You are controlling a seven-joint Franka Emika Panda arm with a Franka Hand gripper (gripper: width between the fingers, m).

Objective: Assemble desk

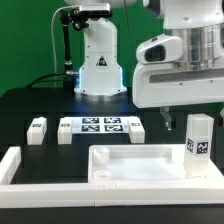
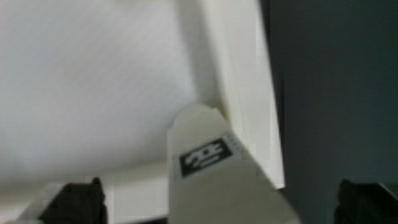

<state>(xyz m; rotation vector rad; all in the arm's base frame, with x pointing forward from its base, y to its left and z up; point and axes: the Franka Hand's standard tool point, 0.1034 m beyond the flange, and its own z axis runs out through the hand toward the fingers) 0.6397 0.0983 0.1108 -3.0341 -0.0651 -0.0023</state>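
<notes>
Robot workbench with a white plastic desk kit on a black table (image 1: 30, 100). The wide, flat tabletop panel (image 1: 140, 165) lies near the table's front edge, its raised rim facing up. It sits inside the angle of a long low white border wall (image 1: 40, 165). One upright leg block (image 1: 198, 140) stands at the panel's corner on the exterior view's right, showing a black-and-white square tag. Whether it is seated or merely resting there cannot be told. The gripper (image 2: 222, 200) hangs just above this block with its jaws spread wide. In the wrist view the dark fingertips (image 2: 79, 200) sit well out on either side of the block, touching nothing and holding nothing. Three more spare leg blocks (image 1: 37, 130) lie further back beside the flat marker board (image 1: 100, 126), two off its edge on the exterior view's left and one by the opposite edge. Every part looks like smooth, hard, matte moulded plastic: boxy, square-edged, probably light and stiff, unlikely to break, but slick enough to slip or twist in a loose pinch. A leg block is best taken squarely across two opposite flat sides near mid-height, and the panel by its rim.
</notes>
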